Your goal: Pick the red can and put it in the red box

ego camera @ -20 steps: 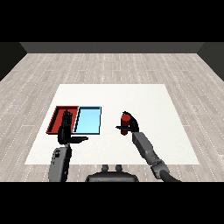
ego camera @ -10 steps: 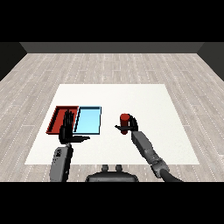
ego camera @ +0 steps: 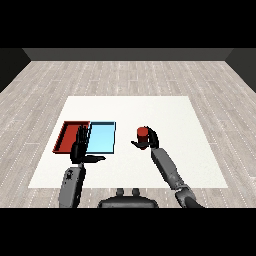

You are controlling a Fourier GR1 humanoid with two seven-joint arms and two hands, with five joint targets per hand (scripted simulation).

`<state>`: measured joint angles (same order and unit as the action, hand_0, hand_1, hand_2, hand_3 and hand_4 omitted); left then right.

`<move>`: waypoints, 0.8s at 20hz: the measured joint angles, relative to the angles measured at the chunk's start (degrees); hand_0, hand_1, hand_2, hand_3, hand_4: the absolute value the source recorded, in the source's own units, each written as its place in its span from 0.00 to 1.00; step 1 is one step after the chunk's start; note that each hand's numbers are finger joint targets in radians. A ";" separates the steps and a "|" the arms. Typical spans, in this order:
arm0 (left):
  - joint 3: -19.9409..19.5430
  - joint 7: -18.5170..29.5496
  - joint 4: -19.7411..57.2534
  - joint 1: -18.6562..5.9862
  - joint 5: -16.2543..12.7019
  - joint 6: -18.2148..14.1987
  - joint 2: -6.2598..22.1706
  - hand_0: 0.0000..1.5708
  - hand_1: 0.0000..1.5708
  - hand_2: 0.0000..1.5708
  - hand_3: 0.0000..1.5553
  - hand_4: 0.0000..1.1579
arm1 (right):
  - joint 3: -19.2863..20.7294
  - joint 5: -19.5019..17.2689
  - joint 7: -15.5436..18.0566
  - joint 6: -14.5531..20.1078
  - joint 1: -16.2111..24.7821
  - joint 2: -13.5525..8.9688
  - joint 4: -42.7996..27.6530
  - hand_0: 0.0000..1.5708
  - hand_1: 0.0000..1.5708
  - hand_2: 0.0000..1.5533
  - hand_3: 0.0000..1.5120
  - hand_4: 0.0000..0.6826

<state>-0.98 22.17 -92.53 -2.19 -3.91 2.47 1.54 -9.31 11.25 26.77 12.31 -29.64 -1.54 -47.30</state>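
Centrally, we see the right hand (ego camera: 149, 141) with its fingers and thumb curled round the red can (ego camera: 143, 133), which stands upright in that grasp over the white table (ego camera: 165, 112), to the right of both trays and apart from them. At the left, we note the left hand (ego camera: 80, 148) held with straight fingers pointing away from the robot and the thumb spread sideways, grasping nothing. Its fingertips reach close to the far edge of the red tray (ego camera: 67, 134), by its border with the light blue tray (ego camera: 104, 136); the trays lie touching side by side.
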 measured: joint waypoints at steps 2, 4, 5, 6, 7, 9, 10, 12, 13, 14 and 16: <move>1.05 -0.51 -1.14 0.86 0.31 0.22 -0.26 0.00 0.00 0.00 0.00 0.00 | -0.35 -0.86 -0.99 0.24 1.38 -0.77 -4.00 0.91 0.91 0.92 0.91 0.91; 1.81 -0.48 -0.87 0.80 0.94 0.27 -0.45 0.00 0.00 0.00 0.00 0.00 | -0.83 -1.48 -3.45 0.38 2.52 -1.36 -8.93 0.93 0.93 0.93 0.92 0.94; 1.65 -0.55 -0.15 0.16 0.92 0.56 -0.18 0.00 0.00 0.00 0.00 0.00 | -1.23 -1.97 -4.28 0.73 3.83 -1.47 -11.60 0.93 0.93 0.93 0.92 0.97; 2.82 -1.08 -0.91 0.53 1.30 -0.04 -0.44 0.00 0.00 0.00 0.00 0.00 | -1.38 -1.92 -5.16 0.25 4.84 -2.14 -14.33 0.93 0.93 0.93 0.92 0.97; 3.28 -2.07 -1.17 0.08 1.58 -0.34 -0.66 0.00 0.00 0.00 0.00 0.00 | -1.38 -2.05 -5.82 0.37 5.03 -2.05 -16.11 0.93 0.93 0.92 0.92 0.96; 5.07 -2.51 -1.38 0.82 1.85 -1.18 -0.99 0.00 0.00 0.00 0.00 0.00 | -1.23 -2.12 -7.40 -0.31 6.58 -2.98 -20.45 0.92 0.92 0.92 0.92 0.95; 5.75 -2.74 -0.51 0.09 1.88 -1.64 -1.11 0.00 0.00 0.00 0.00 0.00 | -1.56 -2.39 -8.69 -0.10 7.49 -3.13 -23.10 0.92 0.92 0.92 0.92 0.96; 7.55 -5.16 -0.15 -1.03 1.96 -2.78 -1.27 0.00 0.00 0.00 0.00 0.00 | -2.14 -3.14 -9.71 0.64 8.23 -2.34 -25.72 0.92 0.92 0.92 0.92 0.96; 8.43 -6.17 -0.18 -1.23 1.89 -3.34 -1.32 0.00 0.00 0.00 0.00 0.00 | -2.63 -3.81 -10.23 1.34 8.42 -1.58 -26.69 0.92 0.92 0.92 0.92 0.96; 9.52 -6.55 0.18 -1.52 1.93 -4.21 -1.37 0.00 0.00 0.00 0.00 0.00 | -3.53 -4.25 -10.68 2.41 8.46 -0.91 -27.43 0.92 0.92 0.92 0.92 0.96; 11.19 -7.04 0.80 -2.02 1.96 -5.61 -1.43 0.00 0.00 0.00 0.00 0.00 | -6.36 -4.51 -12.00 5.58 7.97 0.02 -28.82 0.92 0.92 0.92 0.92 0.96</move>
<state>10.21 15.13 -91.72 -4.21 -1.95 -3.14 0.11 -15.67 6.74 14.77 17.89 -21.67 -1.52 -76.13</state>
